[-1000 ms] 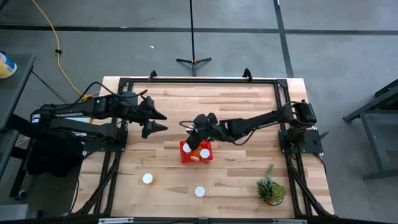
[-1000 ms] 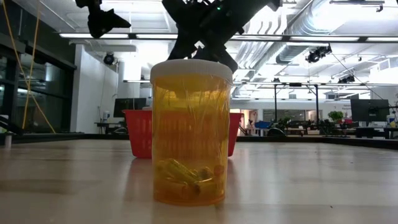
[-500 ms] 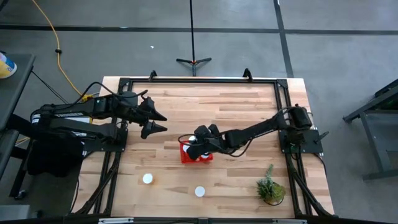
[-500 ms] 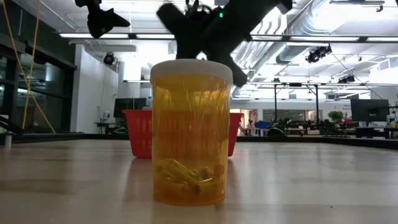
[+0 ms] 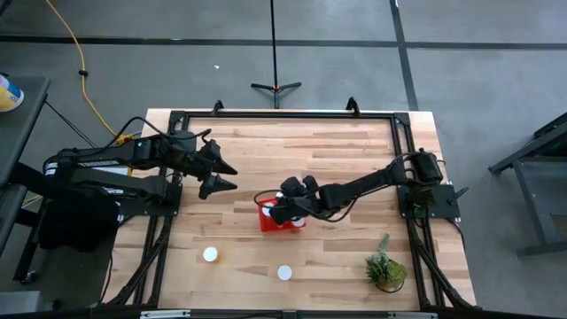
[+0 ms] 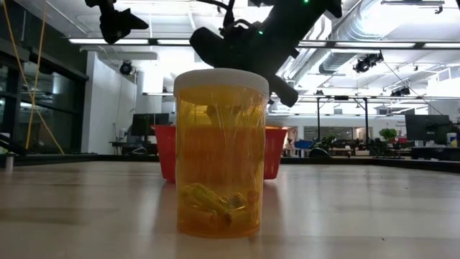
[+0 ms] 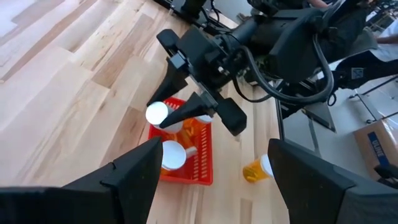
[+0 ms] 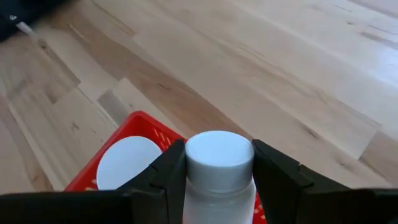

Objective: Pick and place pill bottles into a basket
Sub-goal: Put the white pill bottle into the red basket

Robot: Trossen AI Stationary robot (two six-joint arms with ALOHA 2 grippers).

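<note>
The red mesh basket (image 5: 282,220) stands mid-table, with two white-capped pill bottles (image 8: 129,162) in it. My right gripper (image 5: 282,206) is over the basket, shut on another pill bottle (image 8: 219,158). It also shows in the left wrist view (image 7: 186,112), the bottle's cap (image 7: 157,113) at its fingertips. Two more bottles stand on their bases near the table's front edge, one toward the left (image 5: 210,254) and one in the middle (image 5: 284,273). The middle one fills the low view (image 6: 221,151). My left gripper (image 5: 220,174) is open and empty, left of the basket and farther back. My right gripper pinches the pill bottle between its two fingers (image 8: 165,177), on opposite sides of the body just below the white cap (image 8: 219,183). The fingers slant down from the table's right. The bottle is tilted over the basket, and the gripper hides its lower end.
A small green potted plant (image 5: 386,266) stands near the front right corner. A dark frame (image 5: 283,115) runs along the table's far side and both sides. Bare wood lies between the basket and the far edge.
My right gripper has gone toward the table's near edge and down, carrying the bottle from beyond the basket's far side to over the basket. The basket has slid a little toward the table's right.
</note>
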